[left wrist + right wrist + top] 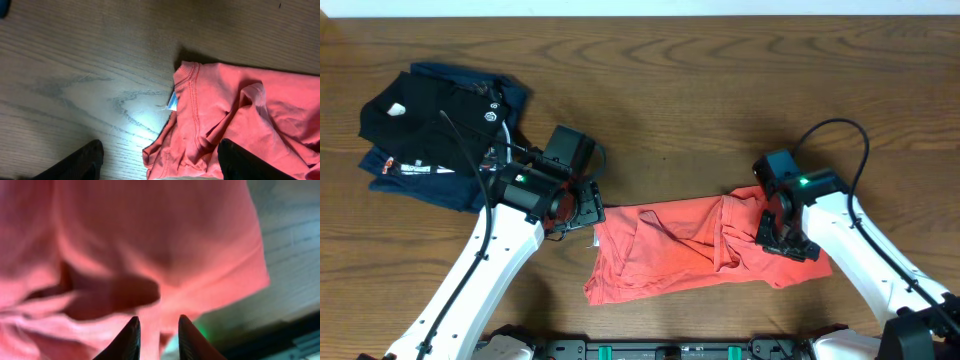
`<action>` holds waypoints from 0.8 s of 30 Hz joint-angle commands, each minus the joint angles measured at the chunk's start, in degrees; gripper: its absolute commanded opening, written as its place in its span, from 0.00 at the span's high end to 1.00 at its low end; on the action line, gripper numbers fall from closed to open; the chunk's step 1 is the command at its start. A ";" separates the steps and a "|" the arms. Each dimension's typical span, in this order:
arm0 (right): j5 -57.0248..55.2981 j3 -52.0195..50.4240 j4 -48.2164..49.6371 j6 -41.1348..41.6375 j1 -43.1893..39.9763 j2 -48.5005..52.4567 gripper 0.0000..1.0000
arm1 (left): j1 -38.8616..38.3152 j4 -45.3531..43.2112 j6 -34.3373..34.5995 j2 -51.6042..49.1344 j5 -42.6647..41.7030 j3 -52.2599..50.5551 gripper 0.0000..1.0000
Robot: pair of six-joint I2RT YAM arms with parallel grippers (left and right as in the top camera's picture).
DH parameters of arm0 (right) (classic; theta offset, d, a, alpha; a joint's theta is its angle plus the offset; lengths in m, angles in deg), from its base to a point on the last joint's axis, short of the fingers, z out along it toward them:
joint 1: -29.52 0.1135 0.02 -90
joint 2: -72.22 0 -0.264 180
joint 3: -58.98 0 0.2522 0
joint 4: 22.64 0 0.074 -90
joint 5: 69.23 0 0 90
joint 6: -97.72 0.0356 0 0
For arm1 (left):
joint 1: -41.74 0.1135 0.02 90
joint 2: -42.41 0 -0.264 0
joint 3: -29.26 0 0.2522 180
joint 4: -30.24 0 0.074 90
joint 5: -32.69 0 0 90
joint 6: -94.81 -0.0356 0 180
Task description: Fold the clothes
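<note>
The coral T-shirt lies crumpled in a long bunch near the table's front edge. My left gripper is open at the shirt's left end. In the left wrist view its fingers straddle the collar edge of the shirt, where a small white neck label sticks out. My right gripper sits on the shirt's right end. In the right wrist view its fingers are close together with a fold of the shirt between them. The chest graphic is hidden.
A folded black garment with a white logo lies on a folded navy garment at the back left, just behind my left arm. The wooden table stretches behind the shirt. The front edge is close below the shirt.
</note>
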 commanded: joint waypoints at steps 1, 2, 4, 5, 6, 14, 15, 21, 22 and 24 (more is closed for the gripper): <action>-0.15 -2.95 2.45 2.97 -0.26 0.02 0.76 | 0.24 0.17 -0.39 0.22 1.09 0.20 0.25; 1.38 -3.87 3.52 2.29 -0.26 0.07 0.75 | 0.24 0.17 -0.39 0.22 1.09 0.20 0.25; 4.11 -6.19 5.73 1.84 -0.26 0.09 0.75 | 0.24 0.17 -0.39 0.22 1.09 0.20 0.25; 5.38 -7.10 6.64 1.66 -0.26 0.09 0.74 | 0.24 0.15 -0.39 0.22 1.09 0.20 0.25; 7.06 -7.87 7.65 0.83 -0.26 0.09 0.75 | 0.24 0.15 -0.39 0.22 1.09 0.20 0.25; 23.08 -7.69 13.44 -13.75 -0.24 -0.11 0.97 | 0.24 0.15 -0.39 0.22 1.09 0.20 0.25; 24.33 -7.32 13.40 -15.06 -0.24 -0.20 0.97 | 0.24 0.15 -0.39 0.22 1.07 0.20 0.25; 36.54 -6.40 12.87 -29.31 -0.09 -1.38 0.90 | 0.24 0.09 -0.39 0.22 1.09 0.20 0.25; 38.95 -6.40 12.50 -31.54 0.09 -1.38 0.85 | 0.24 -0.07 -0.39 0.22 1.09 0.20 0.25; 41.51 -6.40 11.76 -33.83 0.17 -1.38 0.80 | 0.24 -0.28 -0.39 0.22 1.09 0.20 0.25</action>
